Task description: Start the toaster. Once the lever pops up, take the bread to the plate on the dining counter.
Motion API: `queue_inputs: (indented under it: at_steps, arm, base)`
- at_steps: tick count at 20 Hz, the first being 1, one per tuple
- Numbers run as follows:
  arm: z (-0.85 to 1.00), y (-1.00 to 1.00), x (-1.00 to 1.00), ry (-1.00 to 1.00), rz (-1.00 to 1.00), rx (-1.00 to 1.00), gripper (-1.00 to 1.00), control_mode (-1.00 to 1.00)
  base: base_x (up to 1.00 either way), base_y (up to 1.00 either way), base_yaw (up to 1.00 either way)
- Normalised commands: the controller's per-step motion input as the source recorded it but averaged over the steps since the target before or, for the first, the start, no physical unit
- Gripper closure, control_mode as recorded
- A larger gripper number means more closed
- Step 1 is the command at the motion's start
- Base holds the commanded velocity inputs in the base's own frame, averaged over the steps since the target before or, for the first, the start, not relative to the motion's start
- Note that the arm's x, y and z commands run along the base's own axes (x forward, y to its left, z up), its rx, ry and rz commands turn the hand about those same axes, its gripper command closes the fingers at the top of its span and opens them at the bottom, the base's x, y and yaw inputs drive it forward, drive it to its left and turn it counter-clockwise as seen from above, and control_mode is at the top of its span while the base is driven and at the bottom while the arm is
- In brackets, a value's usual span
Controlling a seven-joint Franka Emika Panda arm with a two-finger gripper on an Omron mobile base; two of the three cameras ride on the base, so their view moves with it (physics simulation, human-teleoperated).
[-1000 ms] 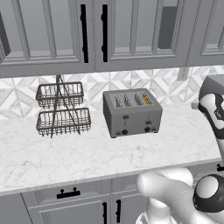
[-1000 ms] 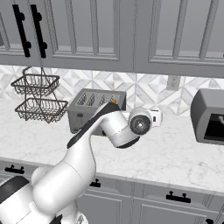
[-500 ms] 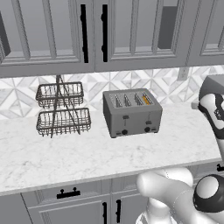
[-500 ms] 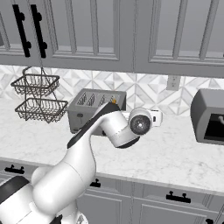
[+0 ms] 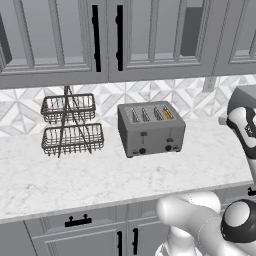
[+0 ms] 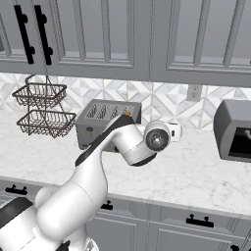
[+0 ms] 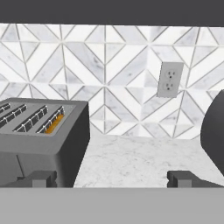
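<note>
My gripper [image 7: 111,178] stands wide open and holds nothing; in the hand view its two dark fingertips [image 7: 43,178] rise far apart above the white marble counter [image 7: 140,157]. The toaster [image 7: 39,140] sits at left, with the bread [image 7: 54,124] showing as an orange strip in the nearest slot. Behind is a grey-and-white diamond tile backsplash [image 7: 87,78] carrying a wall outlet [image 7: 168,79]. A dark rounded appliance [image 7: 214,131] occupies the right edge.

Left base view: the toaster [image 5: 151,128] stands on the counter [image 5: 100,175], right of a two-tier wire basket [image 5: 71,125], below grey cabinets [image 5: 107,37]. No writing is legible.

Right base view: my arm crosses before the toaster [image 6: 105,117]; a dark grey appliance [image 6: 235,130] stands well to the right.
</note>
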Motion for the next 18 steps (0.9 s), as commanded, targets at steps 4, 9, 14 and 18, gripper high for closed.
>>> queue_inputs:
  at_steps: [4, 9, 14, 18]
  arm:
    - [0.00, 0.00, 0.00, 0.00, 0.00, 0.00, -1.00, -1.00]
    - [0.00, 0.00, 0.00, 0.00, 0.00, 0.00, -1.00, -1.00]
    - [0.00, 0.00, 0.00, 0.00, 0.00, 0.00, -1.00, -1.00]
    - [0.00, 0.00, 0.00, 0.00, 0.00, 0.00, -1.00, -1.00]
  base:
    - [0.00, 0.00, 0.00]
    - [0.00, 0.00, 0.00]
    - [0.00, 0.00, 0.00]
    - [0.00, 0.00, 0.00]
